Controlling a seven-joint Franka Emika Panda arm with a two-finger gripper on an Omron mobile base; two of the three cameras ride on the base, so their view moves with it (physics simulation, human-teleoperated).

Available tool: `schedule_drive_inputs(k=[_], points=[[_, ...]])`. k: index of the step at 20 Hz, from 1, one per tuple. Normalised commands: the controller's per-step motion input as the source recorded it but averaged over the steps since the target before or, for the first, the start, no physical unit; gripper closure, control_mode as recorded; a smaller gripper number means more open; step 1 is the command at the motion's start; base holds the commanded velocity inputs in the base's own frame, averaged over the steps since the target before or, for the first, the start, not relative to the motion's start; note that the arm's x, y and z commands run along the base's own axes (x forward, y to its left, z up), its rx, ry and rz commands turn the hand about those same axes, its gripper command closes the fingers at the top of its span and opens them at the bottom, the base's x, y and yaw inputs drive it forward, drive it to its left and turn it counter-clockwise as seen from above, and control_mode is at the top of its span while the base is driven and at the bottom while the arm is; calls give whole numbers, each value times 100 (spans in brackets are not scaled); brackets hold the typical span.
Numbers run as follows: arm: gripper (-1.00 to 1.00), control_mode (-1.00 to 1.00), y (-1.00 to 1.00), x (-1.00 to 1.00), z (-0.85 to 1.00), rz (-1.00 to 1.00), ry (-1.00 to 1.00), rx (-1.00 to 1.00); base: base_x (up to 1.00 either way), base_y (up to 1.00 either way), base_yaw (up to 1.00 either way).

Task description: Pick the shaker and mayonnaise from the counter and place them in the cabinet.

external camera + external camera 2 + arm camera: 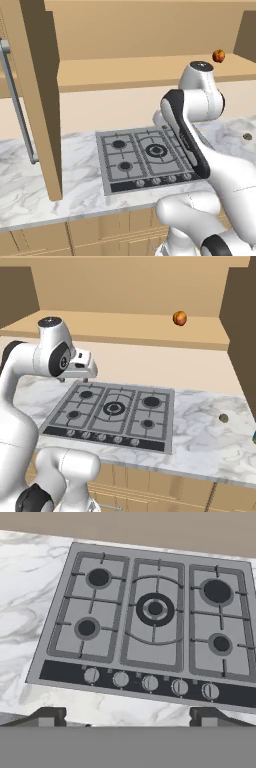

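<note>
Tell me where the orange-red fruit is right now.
The fruit sits on the cabinet shelf, toward its right end in both base views, above and behind the stove.

cabinet door (42,100) cut off at twelve o'clock, its bar handle (17,107) cropped at nine o'clock, small dark round object (224,418) on the counter (210,436) too small to identify, blue sliver (254,437) clipped at three o'clock

Gas hob (150,644), grey, five burners, a row of five knobs along its dark front strip, set into white marble counter (30,185). Beige wall (150,363) behind the hob. Light wood drawer fronts (100,232) below the counter, under the hob. Small round orange-red fruit (179,318) up behind the hob, to its right
</note>
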Motion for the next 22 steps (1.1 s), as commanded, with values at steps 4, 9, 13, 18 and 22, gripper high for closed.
schedule_drive_inputs(k=[4,9,13,18,22], points=[[-100,-100,0,-46,0,0,-10,1,0,0,0],[-100,-100,0,-21,0,0,-4,1,0,0,0],[-100,-100,0,-7,0,0,0,0,0,0,0],[-100,100,0,0,0,0,0,0,-53,-5,0],[-100,100,0,0,0,0,0,0,-68,-11,0]])
